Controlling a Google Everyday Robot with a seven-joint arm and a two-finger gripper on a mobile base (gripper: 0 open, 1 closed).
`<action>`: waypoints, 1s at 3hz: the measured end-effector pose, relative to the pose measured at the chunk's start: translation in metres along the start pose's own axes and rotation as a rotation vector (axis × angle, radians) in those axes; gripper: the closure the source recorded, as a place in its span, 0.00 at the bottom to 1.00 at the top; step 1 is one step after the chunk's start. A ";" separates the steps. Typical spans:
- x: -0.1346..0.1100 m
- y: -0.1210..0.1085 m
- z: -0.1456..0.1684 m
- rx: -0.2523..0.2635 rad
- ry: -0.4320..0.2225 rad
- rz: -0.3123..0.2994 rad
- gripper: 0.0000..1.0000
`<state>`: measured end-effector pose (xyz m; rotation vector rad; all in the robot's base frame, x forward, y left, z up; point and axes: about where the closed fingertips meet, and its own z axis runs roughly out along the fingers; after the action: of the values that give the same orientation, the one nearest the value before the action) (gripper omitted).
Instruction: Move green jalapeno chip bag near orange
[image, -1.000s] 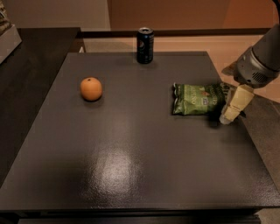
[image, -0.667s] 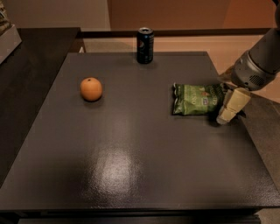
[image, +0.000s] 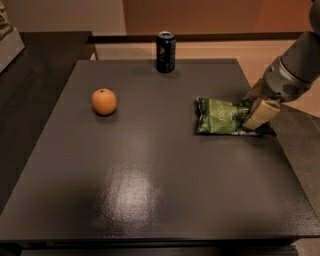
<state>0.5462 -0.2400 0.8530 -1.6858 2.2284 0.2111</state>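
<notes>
As matters stand, the green jalapeno chip bag (image: 220, 116) lies flat on the dark table (image: 150, 190), on its right side and about midway between the near and far edges. The orange (image: 104, 101) sits well apart from it on the left side, slightly farther back. A dark soda can (image: 165, 45) stands upright at the far edge, apart from both.

The gripper (image: 252, 109) is down at the bag's right end, with the arm reaching in from the right. Its fingers (image: 262, 113) stand apart, one on the far side and one on the near side of that end. I judge that they straddle the bag's edge. Whether they are closing on it cannot be told.

Handling, as judged: the bag is light, soft and crinkly, part air and part loose contents, so it will give and change shape when squeezed. The foil looks slick, and a shallow pinch may slip off. The contents are brittle, so hard closing risks crushing them. Lifted by one end, the bag is likely to droop and swing.

Recommended hold: across the crimped right end or just inboard of it, where the foil is doubled and stiffer, with enough of the bag between the fingers to prevent slipping. The orange is round and may roll if bumped, so the bag is best set down just beside it, not against it
</notes>
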 end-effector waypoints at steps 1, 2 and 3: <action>-0.018 0.002 -0.007 0.004 -0.014 -0.032 0.73; -0.049 0.009 -0.007 -0.010 -0.026 -0.084 0.96; -0.089 0.017 0.005 -0.042 -0.025 -0.159 1.00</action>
<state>0.5517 -0.1534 0.8785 -1.8624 2.0733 0.2393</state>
